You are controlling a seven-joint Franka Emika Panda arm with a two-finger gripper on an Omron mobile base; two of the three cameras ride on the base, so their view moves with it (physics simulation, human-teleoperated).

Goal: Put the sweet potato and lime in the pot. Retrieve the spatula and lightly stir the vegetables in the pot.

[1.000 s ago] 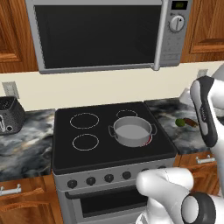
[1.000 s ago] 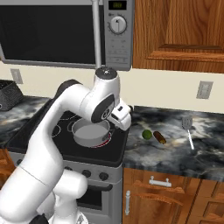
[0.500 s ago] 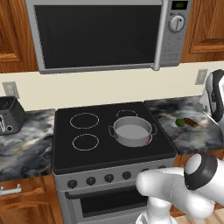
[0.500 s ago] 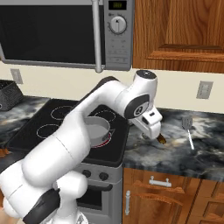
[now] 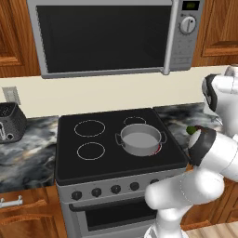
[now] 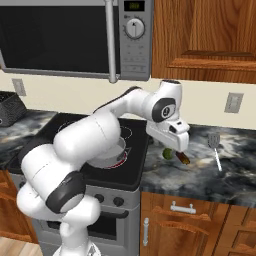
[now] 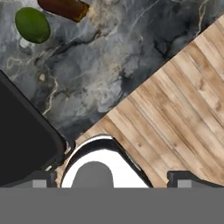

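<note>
Landmark: the stove (image 5: 116, 153), black glass top, four ring burners.

On its front-right burner, the pot (image 5: 139, 138), silver-grey, two loop handles, pale inside, nothing in it.

Right of the stove, on the dark marbled counter (image 6: 220, 177): the lime (image 7: 32, 24), and touching or just beside it the sweet potato (image 7: 64, 8), brown-orange, partly cut off at the edge of the hand view. Both near the stove's right edge, well apart from the pot. Seen in the right base view as a small green spot (image 6: 168, 153) and a brown end (image 6: 183, 159) peeking from under the hand.

Further right of the stove on the same counter, the spatula (image 6: 215, 149), flat, pale handle toward the counter front, well apart from the vegetables.

Gripper (image 6: 176, 144) hovering above the counter just right of the stove, over the lime and sweet potato, jaws spread wide, nothing between them, not touching either.

Above the stove, a microwave (image 5: 116, 37). Left of the stove, a toaster (image 5: 11, 123) on the counter.
</note>
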